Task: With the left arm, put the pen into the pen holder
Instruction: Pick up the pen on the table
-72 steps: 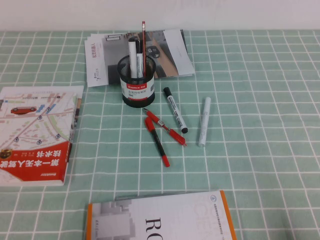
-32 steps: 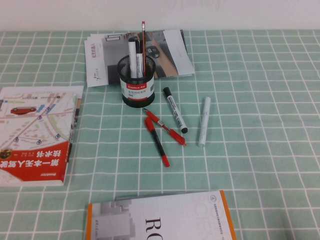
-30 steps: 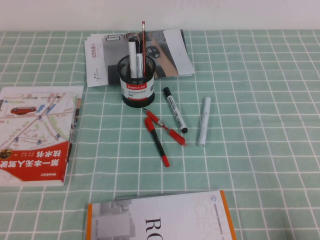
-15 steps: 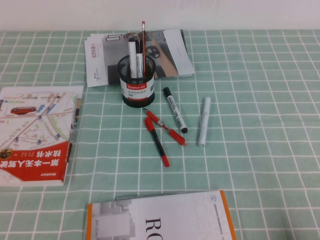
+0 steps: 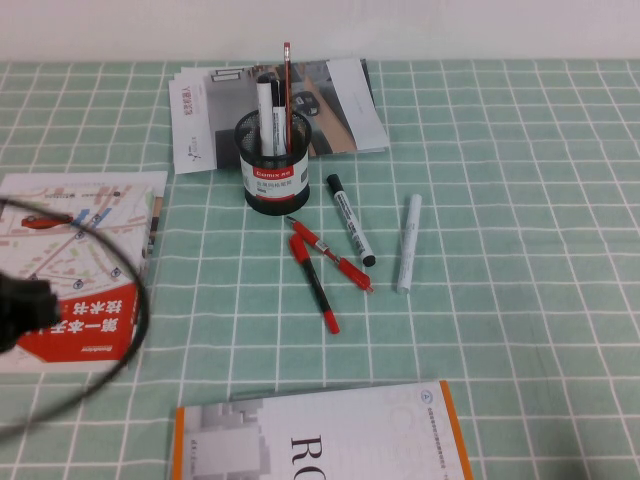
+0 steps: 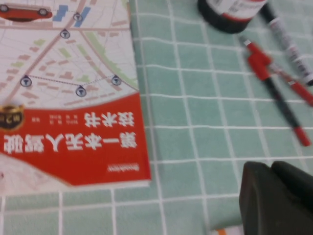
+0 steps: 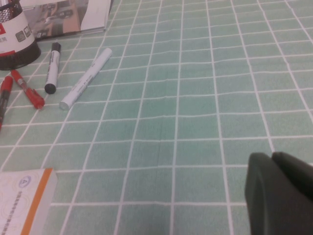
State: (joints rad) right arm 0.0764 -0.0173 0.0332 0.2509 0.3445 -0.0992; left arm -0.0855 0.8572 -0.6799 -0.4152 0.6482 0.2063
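The left arm [image 5: 25, 312] is in at the left edge of the high view, a dark blurred bulk with a loose black cable [image 5: 125, 300] looping over the red and white book [image 5: 75, 270]. The left claw [image 6: 276, 198] shows only as a black mass at the lower right of its wrist view; whether it is open or closed, I cannot tell, and nothing is seen in its grip.

The pen [image 5: 314, 283], red cap, thin black barrel, red tip, lies flat on the green checked tabletop [image 5: 500, 180] near the middle of the high view, slanting down to the right. Its cap end sits just beside a second, mostly red pen [image 5: 330, 254]. The left wrist view catches the same pen [image 6: 275, 91] at the upper right, well apart from the claw.

The pen holder [image 5: 273, 160] stands upright above the pen in the high view, black mesh with a white label, holding white markers and a thin red pencil [image 5: 286, 80]. Behind it lies a brochure [image 5: 275, 110]. To the right of the pens lie a white marker with a black cap [image 5: 350, 220] and an all-white marker [image 5: 408, 243]. A white book with an orange edge [image 5: 320, 435] fills the bottom of the frame.

The right claw [image 7: 281, 193] appears only as a dark shape at the lower right of its wrist view, above bare cloth; its state I cannot tell.
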